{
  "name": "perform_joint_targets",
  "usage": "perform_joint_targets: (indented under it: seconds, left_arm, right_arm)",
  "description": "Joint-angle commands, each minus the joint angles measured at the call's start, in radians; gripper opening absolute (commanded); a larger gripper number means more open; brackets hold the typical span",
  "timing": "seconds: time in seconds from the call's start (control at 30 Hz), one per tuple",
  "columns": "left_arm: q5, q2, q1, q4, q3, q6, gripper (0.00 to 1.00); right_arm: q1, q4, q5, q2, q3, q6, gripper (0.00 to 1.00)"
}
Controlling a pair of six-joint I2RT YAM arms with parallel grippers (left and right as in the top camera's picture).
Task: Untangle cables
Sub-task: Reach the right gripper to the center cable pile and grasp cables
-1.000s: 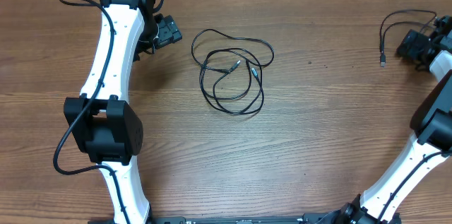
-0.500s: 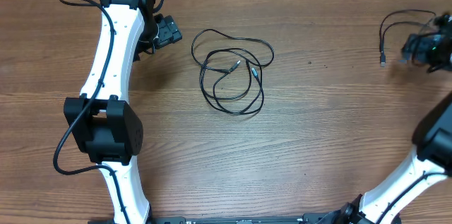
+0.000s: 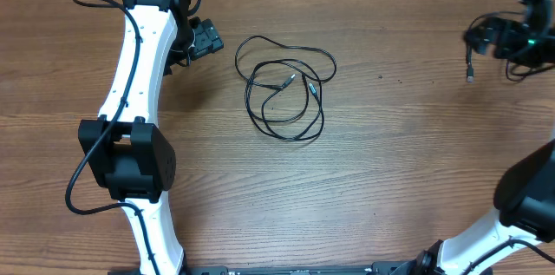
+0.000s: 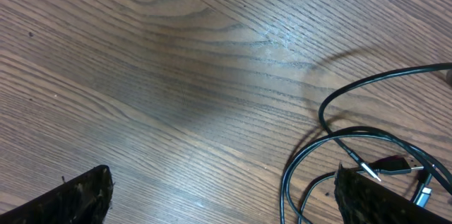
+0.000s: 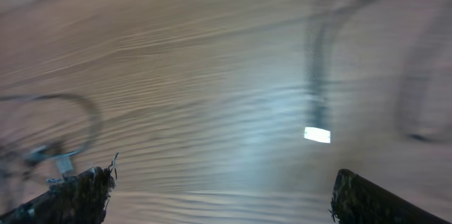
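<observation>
The left gripper (image 3: 211, 42) sits just left of the cables (image 3: 286, 88), wide open and holding nothing. The cables lie in loose loops on the wooden table (image 3: 390, 153). Far to their right is a single cord (image 3: 469, 60). The right gripper (image 3: 490, 36) is just beside it, wide open and empty too.

no readable text, labels or numbers anywhere

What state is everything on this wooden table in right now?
Thin black cable in the middle: loose overlapping loops, lying flat, untouched.
Second thin black cable at far right: lying loose, plug end free, not gripped.
White left arm: jaws wide open, empty.
White right arm: jaws wide open, empty, view blurred.
</observation>
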Motion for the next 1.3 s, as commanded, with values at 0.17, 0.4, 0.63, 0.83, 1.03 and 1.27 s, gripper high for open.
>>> perform_joint_targets:
  seconds: [0.17,0.4,0.63,0.83,1.03,1.27]
  left_arm:
    - [-0.012,-0.001,0.003,0.002,0.019,0.016,1.0]
    - [-0.013,-0.001,0.003,0.002,0.019,0.016,1.0]
    - [-0.013,-0.001,0.003,0.002,0.019,0.016,1.0]
    - [-0.013,-0.001,0.003,0.002,0.019,0.016,1.0]
    - [-0.012,-0.001,0.004,0.002,0.019,0.016,1.0]
    - [-0.013,-0.001,0.003,0.002,0.019,0.016,1.0]
  right_arm:
    - [0.347,0.065,-0.081,-0.015,0.016,0.002,1.0]
    - [0.552,0.07,0.006,0.048,0.015,-0.082,1.0]
    - [0.636,0.064,0.013,0.131,-0.01,-0.14,1.0]
    - [0.667,0.071,0.013,0.208,-0.01,-0.14,1.0]
    - [0.717,0.093,0.006,0.235,-0.01,-0.14,1.0]
    - [0.785,0.132,0.006,0.239,-0.01,-0.139,0.64]
